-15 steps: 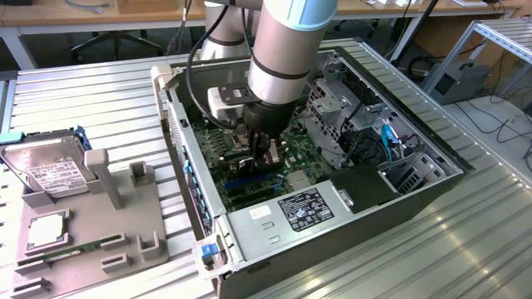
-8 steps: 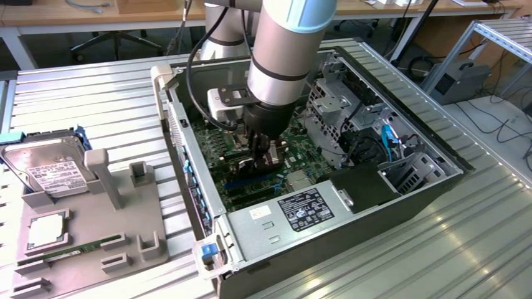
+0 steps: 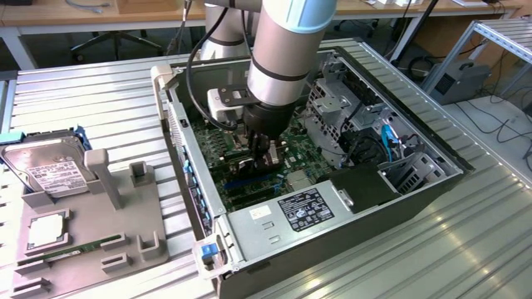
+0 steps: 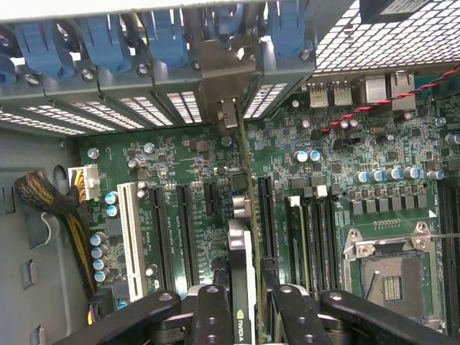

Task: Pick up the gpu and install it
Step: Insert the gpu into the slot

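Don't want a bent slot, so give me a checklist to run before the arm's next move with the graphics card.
1. Grip: gripper shut on the graphics card: ok.
2. Card stands on edge over the motherboard: ok.
3. Metal end bracket points toward the vented slot covers: ok.
4. Slot under the card, hidden by it: cannot tell.
5. Card pressed fully home: cannot tell.
6. Braided cable bundle lies apart from the card: ok.
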You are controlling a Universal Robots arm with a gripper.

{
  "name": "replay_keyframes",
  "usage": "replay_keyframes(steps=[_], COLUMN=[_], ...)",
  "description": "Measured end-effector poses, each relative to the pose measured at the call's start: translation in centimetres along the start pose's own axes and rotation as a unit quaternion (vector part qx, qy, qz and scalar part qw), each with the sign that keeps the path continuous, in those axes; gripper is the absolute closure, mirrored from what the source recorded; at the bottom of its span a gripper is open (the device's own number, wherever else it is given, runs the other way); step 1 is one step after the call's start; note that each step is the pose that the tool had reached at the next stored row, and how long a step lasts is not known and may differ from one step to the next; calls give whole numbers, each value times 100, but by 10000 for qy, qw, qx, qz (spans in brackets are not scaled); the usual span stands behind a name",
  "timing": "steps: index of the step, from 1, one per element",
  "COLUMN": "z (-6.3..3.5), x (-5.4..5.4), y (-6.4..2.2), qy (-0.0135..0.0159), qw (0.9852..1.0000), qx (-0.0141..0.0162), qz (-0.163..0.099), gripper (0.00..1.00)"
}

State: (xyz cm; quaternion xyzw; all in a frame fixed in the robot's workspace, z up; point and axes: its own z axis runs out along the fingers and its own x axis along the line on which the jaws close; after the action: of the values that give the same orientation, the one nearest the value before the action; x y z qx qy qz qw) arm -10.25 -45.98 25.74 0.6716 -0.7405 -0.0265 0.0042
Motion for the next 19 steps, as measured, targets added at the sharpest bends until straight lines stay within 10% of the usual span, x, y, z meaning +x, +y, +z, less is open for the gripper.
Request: replay_keyframes(steps=[19], z=[13], x=[0], y=[-1], qy=[-1], qw=[10000], qx=[0], qz=[0], gripper=[65])
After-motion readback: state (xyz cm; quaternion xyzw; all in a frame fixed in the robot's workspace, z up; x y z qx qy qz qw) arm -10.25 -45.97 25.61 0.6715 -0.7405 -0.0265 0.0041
